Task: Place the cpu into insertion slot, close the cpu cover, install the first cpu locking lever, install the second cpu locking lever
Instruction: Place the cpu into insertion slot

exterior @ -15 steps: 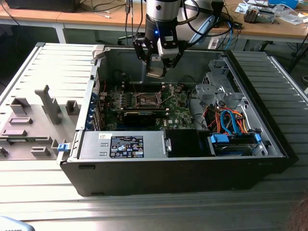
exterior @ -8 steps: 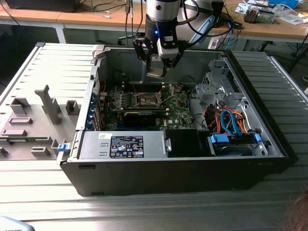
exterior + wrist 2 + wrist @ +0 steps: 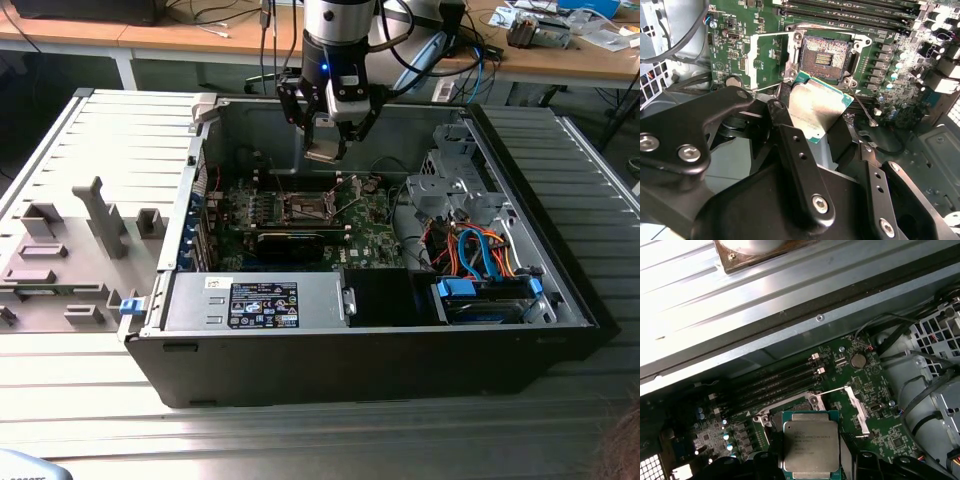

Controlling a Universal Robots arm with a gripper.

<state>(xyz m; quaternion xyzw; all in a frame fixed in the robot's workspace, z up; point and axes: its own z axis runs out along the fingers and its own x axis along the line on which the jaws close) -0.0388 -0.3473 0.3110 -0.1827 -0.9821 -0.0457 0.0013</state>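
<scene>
My gripper [image 3: 326,148] hangs inside the open computer case, shut on the cpu [image 3: 325,152], a flat square chip with a silvery top. In both wrist views the cpu [image 3: 816,107] [image 3: 811,445] sits between the dark fingers [image 3: 785,102], held in the air just short of the insertion slot [image 3: 826,57] [image 3: 790,407], which lies bare and dark on the green motherboard [image 3: 370,225]. The cpu cover [image 3: 752,60] [image 3: 856,407], a thin silvery frame, stands swung open beside the slot. In the exterior view the insertion slot [image 3: 303,208] lies below the gripper.
The case walls [image 3: 250,115] surround the board. A grey power supply [image 3: 255,300] fills the near side, and a drive cage with blue and orange cables [image 3: 480,260] stands at the exterior view's right. Memory slots [image 3: 780,382] run beside the socket. A grey fixture tray [image 3: 60,250] lies outside.
</scene>
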